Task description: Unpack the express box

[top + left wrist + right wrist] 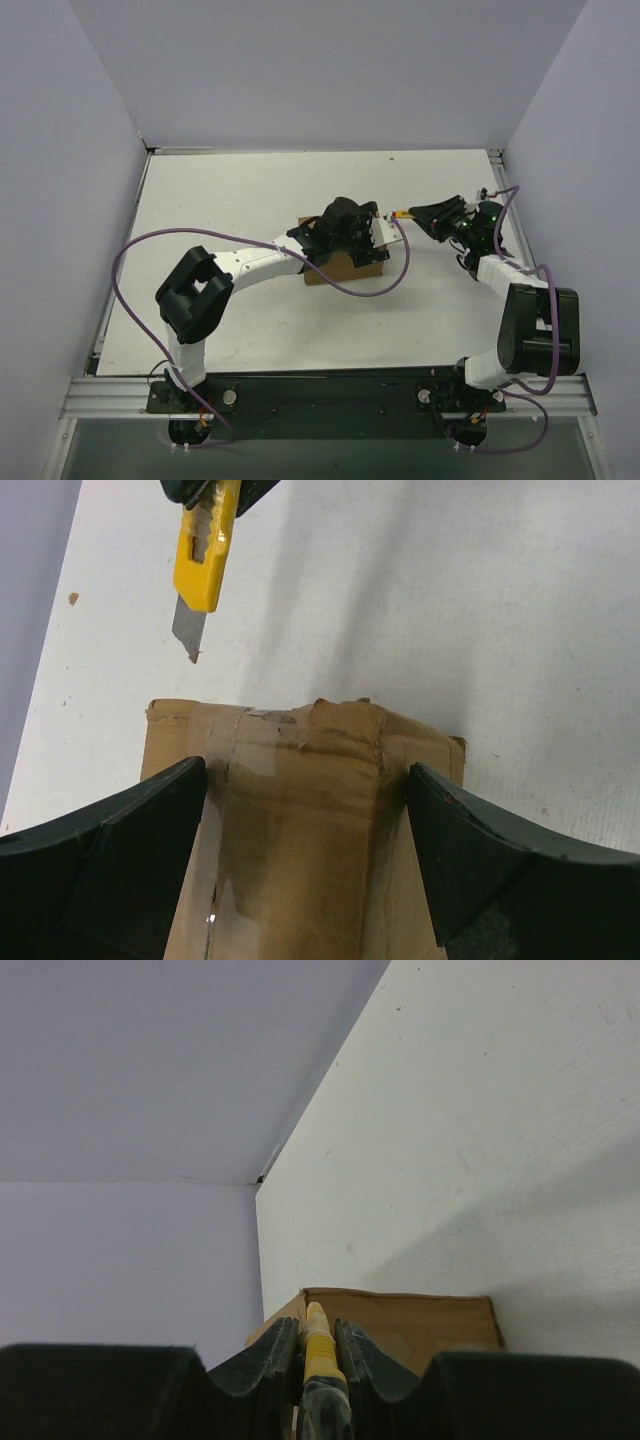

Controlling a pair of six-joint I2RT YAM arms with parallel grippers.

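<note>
The express box (345, 268) is a brown cardboard carton at mid-table, mostly hidden under my left gripper (362, 240). In the left wrist view the box (300, 820) has a dented top and clear tape (228, 770) along its seam. My left gripper (307, 770) is open, its fingers (120, 850) spread over the box top. My right gripper (418, 213) is shut on a yellow utility knife (400, 215), just right of the box. The knife (205, 550) has its blade (187, 630) out, pointing at the box's far edge, a short gap away. It also shows in the right wrist view (318, 1345), with the box (420, 1325) beyond.
The white table (250, 200) is enclosed by pale walls (330, 70) at the back and both sides. A purple cable (140, 255) loops off the left arm, another (505, 210) off the right arm.
</note>
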